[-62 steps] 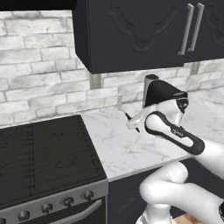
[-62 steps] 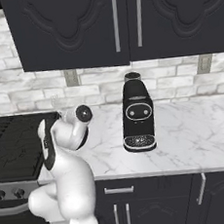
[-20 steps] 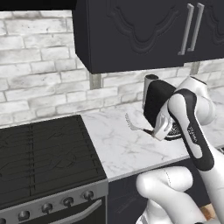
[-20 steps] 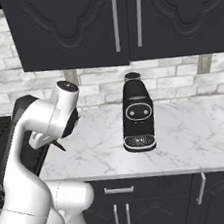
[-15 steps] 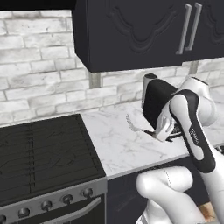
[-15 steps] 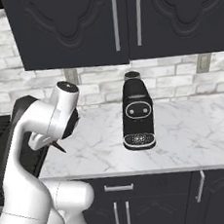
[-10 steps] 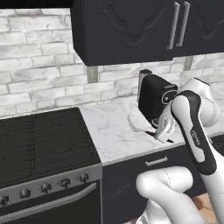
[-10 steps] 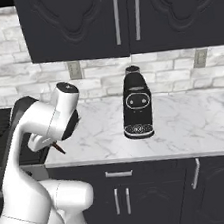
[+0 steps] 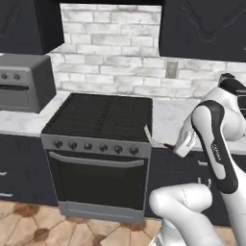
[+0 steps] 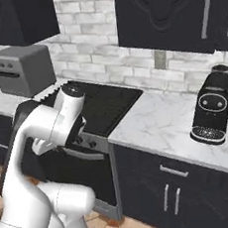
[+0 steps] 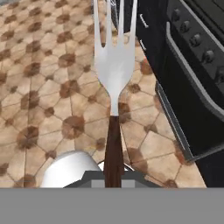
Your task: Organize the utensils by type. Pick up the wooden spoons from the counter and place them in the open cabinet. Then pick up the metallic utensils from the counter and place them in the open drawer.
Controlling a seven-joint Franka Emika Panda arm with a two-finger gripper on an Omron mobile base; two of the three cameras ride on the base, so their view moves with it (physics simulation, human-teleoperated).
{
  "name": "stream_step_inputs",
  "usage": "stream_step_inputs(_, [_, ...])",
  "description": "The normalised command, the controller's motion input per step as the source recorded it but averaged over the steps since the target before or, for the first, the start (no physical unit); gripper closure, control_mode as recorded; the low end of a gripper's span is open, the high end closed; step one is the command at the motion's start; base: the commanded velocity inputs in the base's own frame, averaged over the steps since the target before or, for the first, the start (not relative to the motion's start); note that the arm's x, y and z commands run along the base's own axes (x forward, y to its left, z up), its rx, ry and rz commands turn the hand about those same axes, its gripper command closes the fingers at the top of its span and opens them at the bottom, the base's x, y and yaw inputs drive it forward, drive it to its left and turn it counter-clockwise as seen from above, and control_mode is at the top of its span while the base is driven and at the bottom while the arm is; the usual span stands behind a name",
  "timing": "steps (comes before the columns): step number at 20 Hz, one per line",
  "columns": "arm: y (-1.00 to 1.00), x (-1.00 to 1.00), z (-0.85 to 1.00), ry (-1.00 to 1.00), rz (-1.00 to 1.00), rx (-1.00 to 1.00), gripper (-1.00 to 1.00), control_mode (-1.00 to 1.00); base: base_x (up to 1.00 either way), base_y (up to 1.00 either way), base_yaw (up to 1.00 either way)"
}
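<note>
My gripper (image 9: 169, 145) is shut on the dark handle of a silver fork (image 9: 148, 135), one of the metallic utensils, and holds it out in front of the stove's front edge. In the hand view the fork (image 11: 114, 65) points away from the gripper (image 11: 113, 176), prongs up in the picture, over the tiled floor beside the oven door. The white marble counter (image 9: 166, 120) runs to the right of the stove, and it appears again as the counter (image 10: 162, 126) in the right base view. The wooden spoons, the open cabinet and the open drawer are out of view.
A black stove (image 9: 103, 115) with an oven door (image 11: 188, 100) stands ahead. A grey toaster oven (image 9: 24, 89) sits on the left counter. A black coffee machine (image 10: 212, 108) stands on the right counter. Dark upper cabinets (image 10: 165, 11) hang above. Brown tiled floor (image 11: 48, 87) lies below.
The whole picture has shifted: the base has moved, so the stove now sits in the middle and the coffee machine lies far right. The fork stays in the shut gripper.
</note>
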Motion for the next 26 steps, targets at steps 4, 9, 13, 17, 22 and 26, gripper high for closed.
stream_step_inputs(4, [0.0,0.0,0.0,0.0,0.0,0.0,1.0,1.0,-0.34,-0.21,1.0])
stream_step_inputs(9, [0.0,0.0,0.0,0.0,0.0,0.0,1.0,1.0,-0.33,-0.2,1.0])
stream_step_inputs(13, [0.0,0.0,0.0,0.0,0.0,0.0,1.0,1.0,-0.47,-0.13,1.0])
stream_step_inputs(17, [0.0,0.0,0.0,0.0,0.0,0.0,1.0,1.0,-0.69,-0.02,0.92])
stream_step_inputs(22, [0.0,0.0,0.0,0.0,0.0,0.0,1.0,1.0,-0.76,0.0,0.81])
stream_step_inputs(26, [0.0,0.0,0.0,0.0,0.0,0.0,1.0,1.0,-0.82,0.07,0.57])
